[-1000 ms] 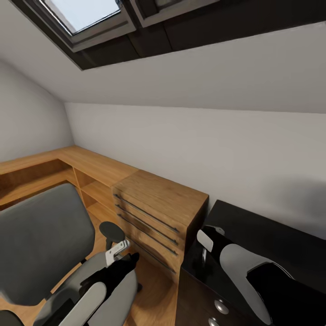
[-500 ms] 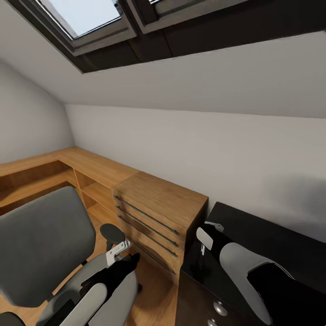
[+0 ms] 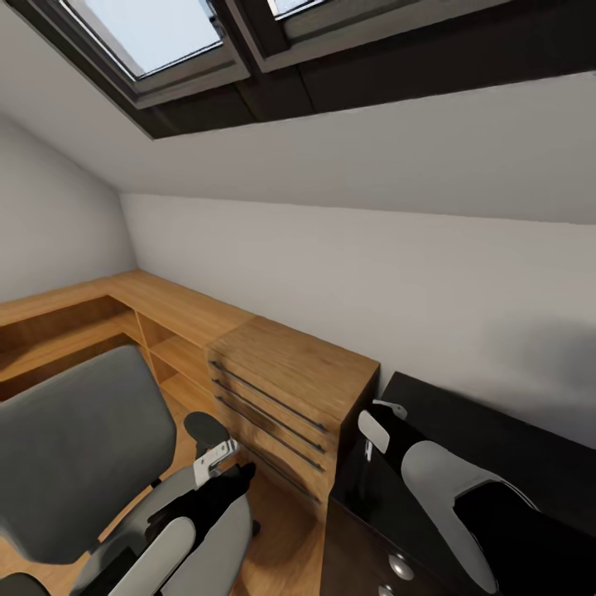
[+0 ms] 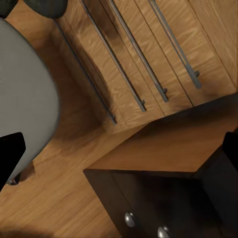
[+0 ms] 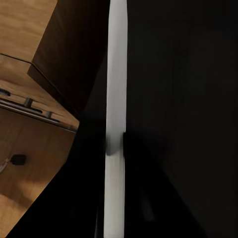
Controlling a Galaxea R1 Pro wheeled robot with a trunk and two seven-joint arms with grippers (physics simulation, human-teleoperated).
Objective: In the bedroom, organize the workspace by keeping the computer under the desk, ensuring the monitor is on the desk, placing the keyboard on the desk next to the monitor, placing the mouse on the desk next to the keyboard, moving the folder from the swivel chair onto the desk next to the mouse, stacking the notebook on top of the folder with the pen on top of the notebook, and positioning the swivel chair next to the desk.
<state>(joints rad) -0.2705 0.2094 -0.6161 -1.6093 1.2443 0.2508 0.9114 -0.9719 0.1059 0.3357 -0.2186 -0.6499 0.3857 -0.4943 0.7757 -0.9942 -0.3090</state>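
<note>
The swivel chair, grey with black armrests, stands at the lower left, its seat beside my left arm. My left gripper hangs open over the floor between the chair and the desk, one dark finger at each side of the left wrist view. The glossy black desk lies at the lower right, and its knobbed drawers show below the left gripper. Over the desk's end, my right gripper is shut on the pen, a thin white-silver stick crossing the right wrist view.
A light wooden drawer unit with long bar handles stands against the desk's end, joined to a low wooden shelf run along the wall. A sloped ceiling with skylights is overhead. A narrow strip of wooden floor separates chair and desk.
The whole head picture has slid down slightly, showing more skylight: the camera tilted up. Arms, chair and desk keep their places relative to each other.
</note>
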